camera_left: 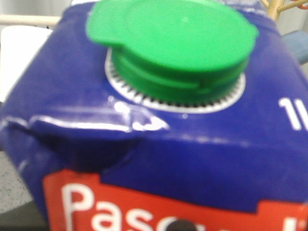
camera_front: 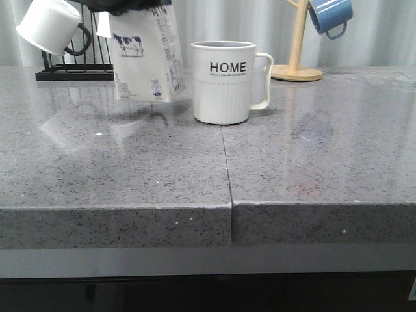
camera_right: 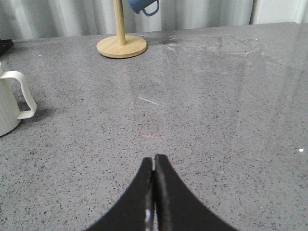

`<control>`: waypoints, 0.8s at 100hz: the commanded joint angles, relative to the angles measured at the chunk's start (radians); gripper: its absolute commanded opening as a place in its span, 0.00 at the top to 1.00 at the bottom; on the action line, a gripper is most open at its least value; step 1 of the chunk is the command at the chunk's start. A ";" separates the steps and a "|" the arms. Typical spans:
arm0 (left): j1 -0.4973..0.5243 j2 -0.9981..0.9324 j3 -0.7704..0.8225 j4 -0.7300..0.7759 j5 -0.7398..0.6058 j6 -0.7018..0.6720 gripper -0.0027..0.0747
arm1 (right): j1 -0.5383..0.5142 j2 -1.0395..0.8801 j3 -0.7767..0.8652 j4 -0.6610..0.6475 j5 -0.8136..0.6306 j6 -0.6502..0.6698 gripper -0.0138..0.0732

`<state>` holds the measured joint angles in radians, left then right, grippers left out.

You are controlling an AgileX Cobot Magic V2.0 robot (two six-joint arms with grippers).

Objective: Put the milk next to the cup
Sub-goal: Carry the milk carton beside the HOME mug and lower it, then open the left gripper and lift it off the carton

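Milk carton in the air, just left of the HOME cup; set-down not yet made.

Front view: the milk [camera_front: 145, 60] hangs tilted above the surface [camera_front: 130, 175], its base clear of its shadow, at about 9 o'clock from the cup [camera_front: 224, 82] and just beside it, not touching. The left hand [camera_front: 123, 5] grips the carton's top at the frame's upper edge. Left wrist view: the carton's blue top and green cap [camera_left: 173, 45] fill the frame; grasp contact hidden, hand judged clamped on the carton. Right wrist view: right hand [camera_right: 154, 192] with fingers pressed together, holding nothing, well above bare surface; cup's handle at 9 o'clock. Judgement: lowering phase; next move calls for righting the carton, descending straight, then letting go without nudging the cup.
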<state>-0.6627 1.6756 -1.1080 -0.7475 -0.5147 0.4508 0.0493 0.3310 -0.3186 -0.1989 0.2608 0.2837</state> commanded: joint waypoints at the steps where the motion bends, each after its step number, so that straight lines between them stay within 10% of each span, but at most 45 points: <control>1: -0.012 -0.046 -0.068 0.034 -0.244 0.004 0.83 | -0.008 0.005 -0.028 -0.010 -0.069 -0.002 0.98; 48: -0.024 -0.008 -0.068 -0.009 -0.223 0.004 0.79 | -0.008 0.005 -0.028 -0.010 -0.067 -0.002 0.98; 80: -0.029 -0.008 -0.067 -0.030 -0.181 0.004 0.22 | -0.008 0.005 -0.028 -0.010 -0.067 -0.002 0.98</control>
<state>-0.6794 1.7329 -1.1264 -0.8130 -0.5750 0.4584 0.0493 0.3310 -0.3186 -0.1989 0.2608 0.2837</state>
